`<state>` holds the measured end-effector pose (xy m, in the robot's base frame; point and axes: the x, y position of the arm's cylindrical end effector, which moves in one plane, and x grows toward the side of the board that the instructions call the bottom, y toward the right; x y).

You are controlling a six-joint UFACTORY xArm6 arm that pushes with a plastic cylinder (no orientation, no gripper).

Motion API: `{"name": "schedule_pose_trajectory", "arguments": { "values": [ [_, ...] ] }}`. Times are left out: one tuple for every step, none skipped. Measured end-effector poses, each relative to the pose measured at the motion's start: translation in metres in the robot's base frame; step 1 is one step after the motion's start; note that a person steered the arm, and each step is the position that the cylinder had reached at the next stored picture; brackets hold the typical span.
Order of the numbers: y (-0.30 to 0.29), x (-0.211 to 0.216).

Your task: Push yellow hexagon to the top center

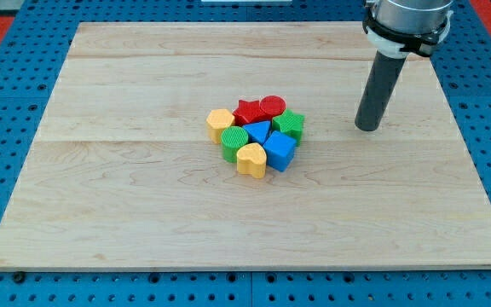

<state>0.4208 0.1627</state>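
Note:
The yellow hexagon (pixel 220 122) lies at the left end of a tight cluster of blocks near the middle of the wooden board (pixel 143 196). It touches a red star (pixel 247 111) on its right and a green round block (pixel 234 143) below it. My tip (pixel 367 128) rests on the board well to the right of the cluster, apart from every block. The dark rod rises from it toward the view's top right.
The cluster also holds a red round block (pixel 273 107), a green block (pixel 290 124), a blue triangle (pixel 258 130), a blue cube (pixel 280 151) and a yellow heart (pixel 251 159). A blue pegboard (pixel 7 102) surrounds the board.

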Motion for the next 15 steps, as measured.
{"name": "schedule_pose_trajectory", "arguments": {
  "values": [
    [0.000,0.000],
    [0.006,0.011],
    [0.012,0.061],
    [-0.022,0.128],
    [-0.094,0.156],
    [-0.111,0.122],
    [-0.120,0.077],
    [-0.163,0.074],
    [-0.174,0.037],
    [-0.187,0.000],
    [-0.214,-0.026],
    [-0.251,-0.052],
    [-0.267,-0.084],
    [-0.259,-0.117],
    [-0.252,-0.161]
  ]
}}
